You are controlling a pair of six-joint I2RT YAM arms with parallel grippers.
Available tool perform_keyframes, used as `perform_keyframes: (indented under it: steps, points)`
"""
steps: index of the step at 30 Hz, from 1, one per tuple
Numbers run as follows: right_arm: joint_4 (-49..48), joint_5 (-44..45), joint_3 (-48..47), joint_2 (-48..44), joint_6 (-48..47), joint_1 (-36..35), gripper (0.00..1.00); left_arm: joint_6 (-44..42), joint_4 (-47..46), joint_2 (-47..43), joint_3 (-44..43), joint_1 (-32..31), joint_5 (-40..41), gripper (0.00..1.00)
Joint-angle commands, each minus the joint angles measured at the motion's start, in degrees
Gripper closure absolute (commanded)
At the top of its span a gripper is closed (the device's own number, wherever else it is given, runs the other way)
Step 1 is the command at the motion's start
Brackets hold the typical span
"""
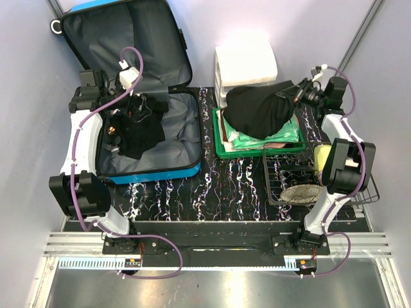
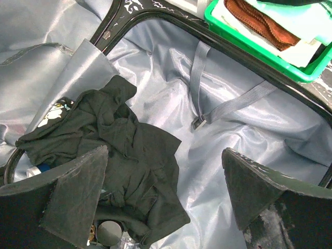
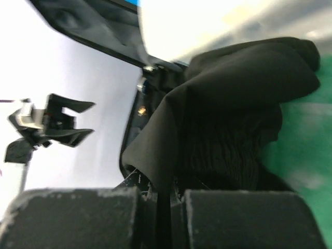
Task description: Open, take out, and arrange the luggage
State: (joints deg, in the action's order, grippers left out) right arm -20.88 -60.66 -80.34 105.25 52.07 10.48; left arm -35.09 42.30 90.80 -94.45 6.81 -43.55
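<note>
**Top view.** Luggage [image 1: 183, 131] lies open at left-rear of table [image 1: 225, 186], lid raised, its top edge cut off by the frame. Dark clothes [image 1: 138, 131] heaped in the lower shell hide small items beneath. Left wrist view shows only a round cap or two, not identifiable. Black garment [image 1: 257, 109] covers most of green tray [image 1: 221, 153], masking its contents & the foot of white organiser [image 1: 247, 61]. Wire basket [image 1: 273, 192] sits right-front. Table is black w/ white-violet veining; walls are pale. Left hand [image 2: 165, 153] gapes wide above the clothes, holding nothing. The right wrist view, blurred, shows right hand [image 3: 162, 197] closed, pinching the garment's edge.
</note>
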Motion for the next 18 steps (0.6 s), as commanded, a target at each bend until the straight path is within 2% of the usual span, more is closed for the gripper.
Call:
perform_keyframes:
  steps: [1, 2, 4, 7, 9, 10, 11, 12, 15, 18]
  points:
    - [18.66, -0.78, -1.92, 6.18, -17.05, -0.72, 1.00, -2.61, -0.74, 1.39, -1.87, -0.04, -1.98, 0.04]
    - [23.91, 1.32, -2.37, 7.50, -18.66, -0.64, 1.00, -2.87, -0.04, 1.48, -2.48, 0.05, -1.63, 0.04]
    - [26.67, 3.87, -3.51, 7.60, -22.78, -0.37, 0.95, -3.49, 0.32, 1.22, -2.31, -0.04, -0.58, 0.04]
    - [32.91, 9.94, -6.13, 7.51, -28.49, 0.42, 0.95, -3.58, 0.32, 0.78, -1.09, 0.05, 1.18, 0.04]
    - [39.85, 12.93, -8.25, 8.13, -32.45, 0.94, 0.80, -2.62, 0.85, 0.95, -0.38, -0.04, 2.15, 0.04]
    - [41.96, 13.37, -10.26, 8.21, -36.22, 1.29, 0.69, -2.35, 1.29, 1.13, -0.38, -0.04, 2.33, 0.04]
    - [45.98, 14.25, -11.32, 8.13, -37.82, 1.64, 0.57, -2.09, 1.90, 1.22, -0.73, 0.05, 2.50, 0.04]
    - [47.85, 14.61, -12.20, 7.87, -39.23, 2.69, 0.38, -0.69, 1.99, 1.65, -0.82, -0.04, 3.55, 0.04]
    - [54.71, 16.54, -17.03, 6.72, -45.73, 4.45, 0.22, 3.87, 3.48, 3.93, -2.75, -0.04, 6.80, 0.01]
    - [60.42, 17.94, -22.48, 5.84, -53.80, 5.16, 0.16, 9.40, 5.24, 7.44, -6.35, 0.22, 10.22, 0.01]
